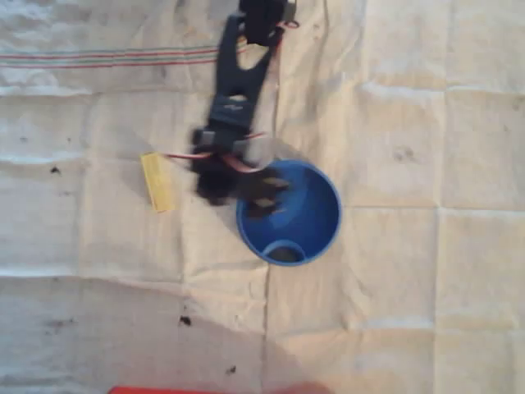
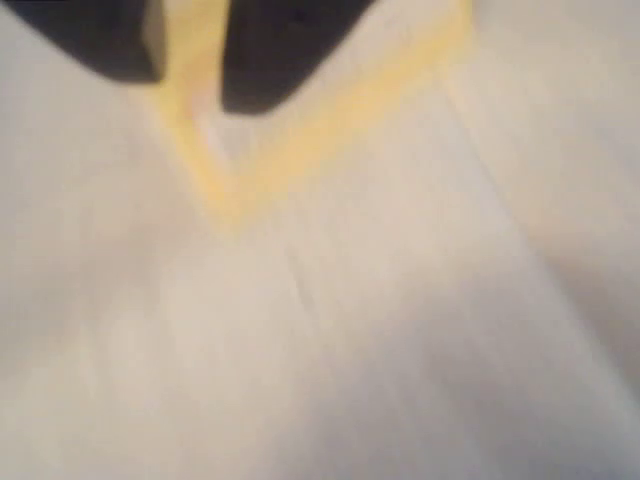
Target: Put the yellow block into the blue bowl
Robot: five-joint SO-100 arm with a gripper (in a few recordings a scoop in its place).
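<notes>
You have not moved the yellow block [image 1: 157, 181] yet: it lies flat on the creased white cloth [image 1: 426, 123], left of the arm. Your blurred gripper [image 1: 264, 194] hangs over the rim of the round, smooth blue bowl [image 1: 316, 215]; I cannot tell whether it is released or clenched.

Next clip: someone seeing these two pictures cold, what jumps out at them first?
Probably the blue bowl, a saturated colour on the pale creased cloth, just right of centre in the overhead view. The dark arm reaches down from the top edge, its blurred pincer over the bowl's left rim. The yellow block lies on the cloth left of the arm; the blurred wrist view shows it close up.
</notes>
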